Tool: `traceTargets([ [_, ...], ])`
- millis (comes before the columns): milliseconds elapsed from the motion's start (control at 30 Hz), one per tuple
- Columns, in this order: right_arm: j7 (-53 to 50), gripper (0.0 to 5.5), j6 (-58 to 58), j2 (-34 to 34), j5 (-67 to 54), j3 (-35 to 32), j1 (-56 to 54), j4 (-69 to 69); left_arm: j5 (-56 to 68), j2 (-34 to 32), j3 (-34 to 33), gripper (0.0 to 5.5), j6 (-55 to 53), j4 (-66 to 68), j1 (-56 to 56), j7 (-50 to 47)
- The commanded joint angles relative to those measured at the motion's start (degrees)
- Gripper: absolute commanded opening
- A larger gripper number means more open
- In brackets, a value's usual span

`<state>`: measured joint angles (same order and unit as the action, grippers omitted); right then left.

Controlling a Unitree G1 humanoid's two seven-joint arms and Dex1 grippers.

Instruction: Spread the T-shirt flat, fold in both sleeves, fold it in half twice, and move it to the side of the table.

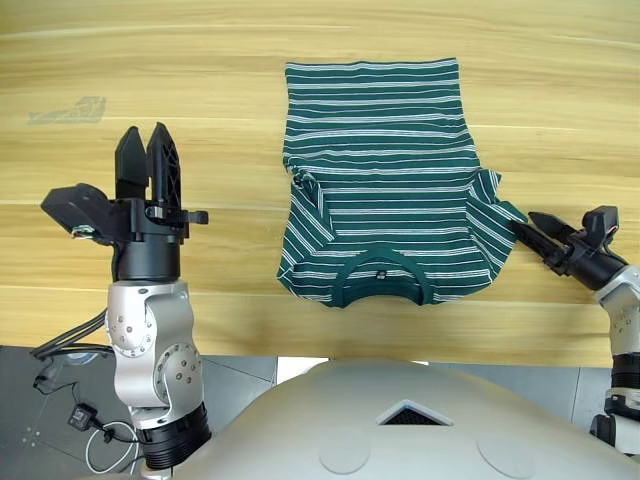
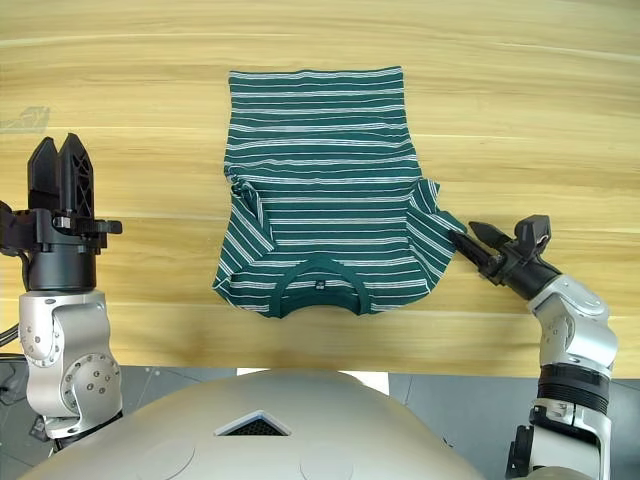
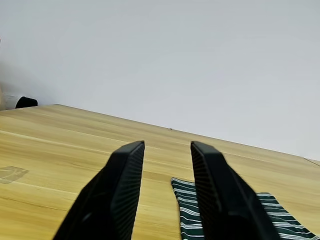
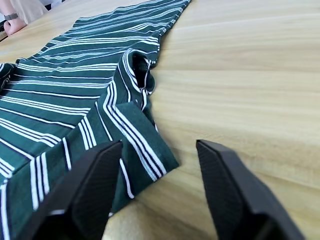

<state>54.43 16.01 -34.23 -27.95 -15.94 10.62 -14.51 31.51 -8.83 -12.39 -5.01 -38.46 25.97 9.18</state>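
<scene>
A dark green T-shirt (image 1: 380, 170) with white stripes lies on the wooden table (image 1: 180, 60), collar toward me and hem at the far side. Its left sleeve (image 1: 305, 190) is bunched inward against the body. The right sleeve (image 4: 145, 155) sticks out to the side with its cuff flat on the wood. My right gripper (image 2: 465, 232) is low at that cuff, open, its fingertips (image 4: 100, 165) straddling the cuff's edge. Well left of the shirt, my left gripper (image 1: 146, 135) is raised above the table, open and holding nothing.
The table's near edge (image 1: 300, 355) runs just below the collar. A faint clear patch (image 1: 68, 110) marks the wood at the far left. Bare wood lies on both sides of the shirt and beyond its hem.
</scene>
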Motion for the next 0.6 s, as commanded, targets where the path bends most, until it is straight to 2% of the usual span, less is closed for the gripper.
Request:
traceTargets([
  [33, -0.5, 1.99, -1.4, -0.1, 1.3, -0.3, -1.0, -1.4, -1.1, 0.3, 1.2, 1.73, 0.1, 0.5, 0.6, 1.0],
  [400, 0.1, 0.03, -3.7, 0.1, 2.3, 0.3, -1.3, -2.7, -3.0, 0.9, 2.6, 1.73, 0.8, 1.4, 0.9, 2.0],
  [600, 1.8, 0.03, -4.0, 0.2, 2.4, 1.0, -1.1, -2.0, -5.0, 1.1, 3.6, 1.73, 1.7, 1.2, 0.8, 2.5],
])
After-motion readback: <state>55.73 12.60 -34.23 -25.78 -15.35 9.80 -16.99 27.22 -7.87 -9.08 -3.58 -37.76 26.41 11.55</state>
